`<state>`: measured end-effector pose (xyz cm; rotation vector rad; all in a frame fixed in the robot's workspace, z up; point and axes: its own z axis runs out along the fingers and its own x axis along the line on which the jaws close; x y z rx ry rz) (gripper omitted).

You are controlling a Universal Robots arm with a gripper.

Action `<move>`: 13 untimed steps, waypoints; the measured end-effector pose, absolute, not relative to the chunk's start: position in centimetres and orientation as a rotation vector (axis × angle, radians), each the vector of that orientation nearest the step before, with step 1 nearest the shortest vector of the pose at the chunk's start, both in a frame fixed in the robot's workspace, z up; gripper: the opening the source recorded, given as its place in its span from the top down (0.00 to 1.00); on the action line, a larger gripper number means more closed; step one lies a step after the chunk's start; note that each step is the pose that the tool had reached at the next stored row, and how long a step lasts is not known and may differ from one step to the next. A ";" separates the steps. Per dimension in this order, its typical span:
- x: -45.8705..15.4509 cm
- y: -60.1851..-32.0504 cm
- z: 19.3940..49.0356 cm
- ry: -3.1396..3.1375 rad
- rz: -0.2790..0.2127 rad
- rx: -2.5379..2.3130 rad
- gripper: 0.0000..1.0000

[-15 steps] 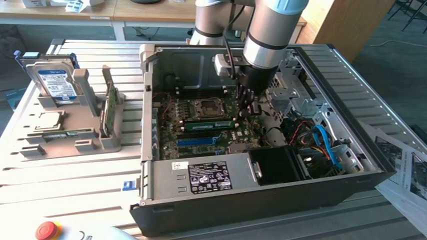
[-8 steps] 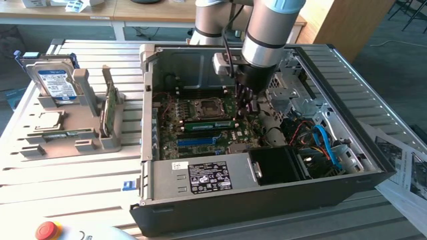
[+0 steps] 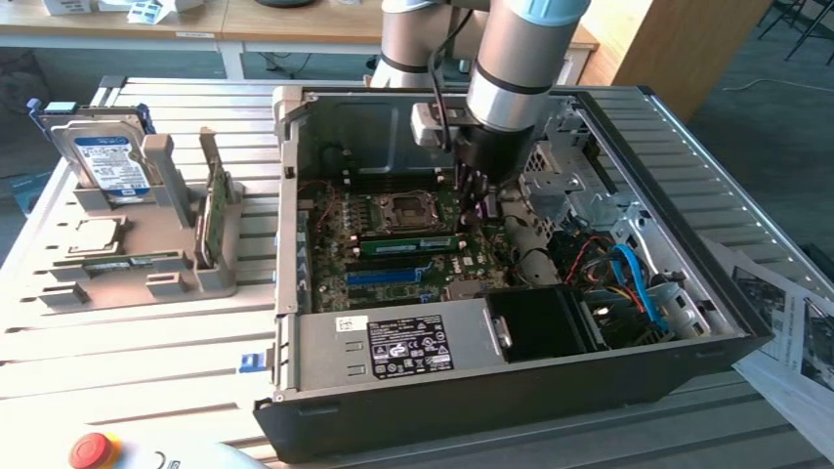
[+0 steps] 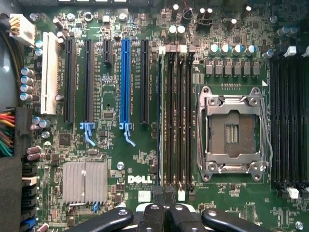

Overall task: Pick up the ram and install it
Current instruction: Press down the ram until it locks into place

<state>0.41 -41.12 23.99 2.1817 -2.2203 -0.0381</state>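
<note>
The ram (image 3: 406, 244) is a long green stick standing on edge in a memory slot of the motherboard (image 3: 378, 278), inside the open computer case (image 3: 521, 391). My gripper (image 3: 470, 210) hangs shut just above the stick's end toward the exterior view's right. In the wrist view the shut gripper (image 4: 164, 197) sits over the end of the memory slots (image 4: 176, 121), where the ram (image 4: 161, 121) shows only as a thin edge in the outermost slot. Whether the fingertips touch the stick I cannot tell.
The empty processor socket (image 4: 231, 133) lies beside the slots. Cables and a metal drive cage (image 3: 573, 186) crowd the case on the exterior view's right. Left of the case, a grey rack (image 3: 156, 264) holds a hard drive (image 3: 111, 161), a silver processor chip (image 3: 92, 234) and another green board (image 3: 219, 210). A red button (image 3: 94, 449) sits at the front.
</note>
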 end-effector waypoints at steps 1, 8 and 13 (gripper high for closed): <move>0.3 -41.1 24.0 -2.220 -0.038 2.182 0.90; 0.3 -41.1 23.5 -2.220 -0.038 2.182 0.90; 0.3 -41.1 23.2 -2.220 -0.038 2.182 0.90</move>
